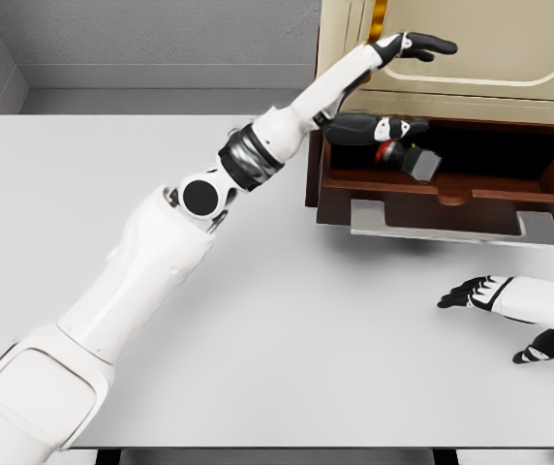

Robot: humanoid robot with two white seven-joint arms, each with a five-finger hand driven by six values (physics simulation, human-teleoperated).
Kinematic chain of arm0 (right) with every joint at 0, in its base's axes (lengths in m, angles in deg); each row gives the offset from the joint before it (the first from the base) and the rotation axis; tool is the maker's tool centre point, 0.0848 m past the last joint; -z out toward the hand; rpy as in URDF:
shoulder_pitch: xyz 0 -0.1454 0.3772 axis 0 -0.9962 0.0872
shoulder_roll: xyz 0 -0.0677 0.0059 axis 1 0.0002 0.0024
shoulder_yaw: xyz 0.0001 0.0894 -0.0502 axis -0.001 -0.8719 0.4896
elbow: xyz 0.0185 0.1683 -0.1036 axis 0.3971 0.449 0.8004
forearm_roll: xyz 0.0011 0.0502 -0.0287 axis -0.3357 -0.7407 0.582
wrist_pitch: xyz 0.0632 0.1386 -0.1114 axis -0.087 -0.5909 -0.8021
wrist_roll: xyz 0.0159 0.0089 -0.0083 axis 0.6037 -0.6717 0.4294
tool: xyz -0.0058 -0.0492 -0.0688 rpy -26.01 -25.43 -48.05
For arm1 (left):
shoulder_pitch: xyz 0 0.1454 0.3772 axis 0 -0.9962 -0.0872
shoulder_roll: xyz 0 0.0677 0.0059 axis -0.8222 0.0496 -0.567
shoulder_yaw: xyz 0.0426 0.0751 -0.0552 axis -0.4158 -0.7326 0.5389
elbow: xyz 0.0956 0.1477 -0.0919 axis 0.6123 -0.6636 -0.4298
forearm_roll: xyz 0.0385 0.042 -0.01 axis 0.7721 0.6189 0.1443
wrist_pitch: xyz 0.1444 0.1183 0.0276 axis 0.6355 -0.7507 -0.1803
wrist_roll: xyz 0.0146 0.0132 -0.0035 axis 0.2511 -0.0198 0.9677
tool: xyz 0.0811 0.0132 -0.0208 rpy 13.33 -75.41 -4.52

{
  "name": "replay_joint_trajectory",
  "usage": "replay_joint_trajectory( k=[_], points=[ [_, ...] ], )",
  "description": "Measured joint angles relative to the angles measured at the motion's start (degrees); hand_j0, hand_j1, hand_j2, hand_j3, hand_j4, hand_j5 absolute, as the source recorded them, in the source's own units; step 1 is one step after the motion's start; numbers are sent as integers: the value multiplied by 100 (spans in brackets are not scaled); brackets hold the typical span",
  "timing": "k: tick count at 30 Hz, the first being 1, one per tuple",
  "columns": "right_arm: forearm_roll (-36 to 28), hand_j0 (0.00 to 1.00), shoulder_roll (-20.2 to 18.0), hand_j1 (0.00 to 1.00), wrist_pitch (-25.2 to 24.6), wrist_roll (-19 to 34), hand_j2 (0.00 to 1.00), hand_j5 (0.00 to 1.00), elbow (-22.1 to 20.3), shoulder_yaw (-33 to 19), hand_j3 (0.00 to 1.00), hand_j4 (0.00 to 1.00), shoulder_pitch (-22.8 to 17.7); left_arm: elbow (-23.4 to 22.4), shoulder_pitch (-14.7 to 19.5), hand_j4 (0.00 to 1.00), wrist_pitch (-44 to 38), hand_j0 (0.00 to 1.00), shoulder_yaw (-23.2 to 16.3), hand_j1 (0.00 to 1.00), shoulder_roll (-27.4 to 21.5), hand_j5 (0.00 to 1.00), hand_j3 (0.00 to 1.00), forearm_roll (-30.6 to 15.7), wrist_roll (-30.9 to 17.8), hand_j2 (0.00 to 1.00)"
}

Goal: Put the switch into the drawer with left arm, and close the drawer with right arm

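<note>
Look at the upper right of the picture. Your long white left arm reaches up over the open dark brown wooden drawer (451, 189) of the cream cabinet (471, 48). The left hand (393, 87) has its fingers spread wide, and it holds nothing. The small grey and red switch (411, 158) lies tilted inside the drawer, just under that hand. Your right hand (509, 320) rests at the lower right on the pale grey worktop (306, 320), fingers loose and apart, holding nothing.
</note>
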Motion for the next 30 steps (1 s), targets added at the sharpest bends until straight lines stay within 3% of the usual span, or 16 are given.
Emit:
replay_joint_trajectory(
  k=[2, 4, 7, 11, 14, 17, 20, 24, 28, 30],
  points=[
    [0, 100, -2, 100, 0, 3, 100, 100, 0, 0, 100, 100, 0, 597, -185, 100, 0, 100, -16, 100, -76, 100, 100, -268, -129, 100],
    [0, 100, -3, 100, 0, 5, 100, 100, 0, 0, 100, 100, 9, 1372, -290, 100, -1, 100, -32, 100, -499, 100, 100, -627, -520, 100],
    [0, 100, -4, 100, 0, 7, 100, 100, 1, 0, 100, 100, 9, 2480, -290, 100, 2, 100, -39, 100, -1695, 100, 100, -1349, -1538, 100],
    [0, 100, -9, 100, 0, 5, 100, 100, 1, -2, 100, 100, 0, 3074, -264, 100, 6, 100, -152, 100, -3539, 100, 100, -1776, -2014, 100],
    [0, 100, -91, 100, 0, -19, 100, 100, -4, -11, 100, 100, 0, 3108, -334, 100, 11, 100, -267, 100, -4727, 100, 100, -1875, -2123, 100],
    [-4, 96, -236, 96, 0, -116, 96, 96, -6, -13, 96, 96, -9, 2617, -334, 100, 11, 100, -417, 100, -5408, 100, 100, -1891, -2162, 100],
    [-12, 81, -373, 81, 2, -342, 81, 81, -12, -5, 81, 81, -255, 2072, -281, 100, 9, 100, -588, 100, -5628, 100, 100, -1808, -2176, 100],
    [-28, 48, -497, 48, 0, -713, 48, 48, -16, 5, 48, 48, -422, 1768, -281, 100, 10, 100, -684, 100, -5697, 100, 100, -1719, -2182, 100],
    [-39, 28, -657, 28, -2, -1223, 28, 28, -20, 12, 28, 28, -562, 1690, -281, 100, 10, 100, -711, 100, -5656, 100, 100, -1665, -2184, 100],
    [-40, 26, -762, 26, -2, -1466, 26, 26, -26, 16, 26, 26, -686, 1679, -273, 100, 10, 100, -715, 100, -5635, 100, 100, -1657, -2184, 100]
  ],
)
